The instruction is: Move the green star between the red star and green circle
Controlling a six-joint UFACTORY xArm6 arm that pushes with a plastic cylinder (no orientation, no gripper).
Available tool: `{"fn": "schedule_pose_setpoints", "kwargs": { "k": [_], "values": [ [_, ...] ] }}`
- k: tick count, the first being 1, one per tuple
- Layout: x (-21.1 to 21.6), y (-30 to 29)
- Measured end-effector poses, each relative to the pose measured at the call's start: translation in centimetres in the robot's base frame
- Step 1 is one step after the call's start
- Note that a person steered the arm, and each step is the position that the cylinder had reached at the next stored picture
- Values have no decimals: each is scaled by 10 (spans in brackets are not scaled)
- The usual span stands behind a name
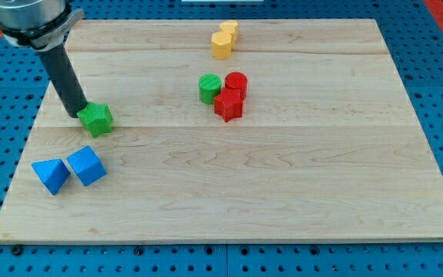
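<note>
The green star (96, 119) lies at the left of the wooden board. My tip (76, 114) rests against the star's left edge. The green circle (210, 88) stands near the board's middle top. A red star (228, 105) sits just right of and below the circle, touching it. A red circle (236, 82) stands right of the green circle, above the red star.
Two yellow blocks (224, 40) sit together at the view's top centre. A blue triangle (51, 175) and a blue cube (86, 165) lie at the lower left. The wooden board (283, 192) rests on a blue pegboard.
</note>
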State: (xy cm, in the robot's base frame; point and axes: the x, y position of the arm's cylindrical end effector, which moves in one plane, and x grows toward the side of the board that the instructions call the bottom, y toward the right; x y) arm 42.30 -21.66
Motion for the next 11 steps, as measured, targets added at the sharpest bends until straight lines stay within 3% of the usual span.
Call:
{"fn": "schedule_pose_setpoints", "kwargs": {
  "k": [1,4,6,8,10,11],
  "values": [
    [22,-25],
    [-8,126],
    [30,160],
    [9,208],
    [127,173],
    [128,87]
  ]
}}
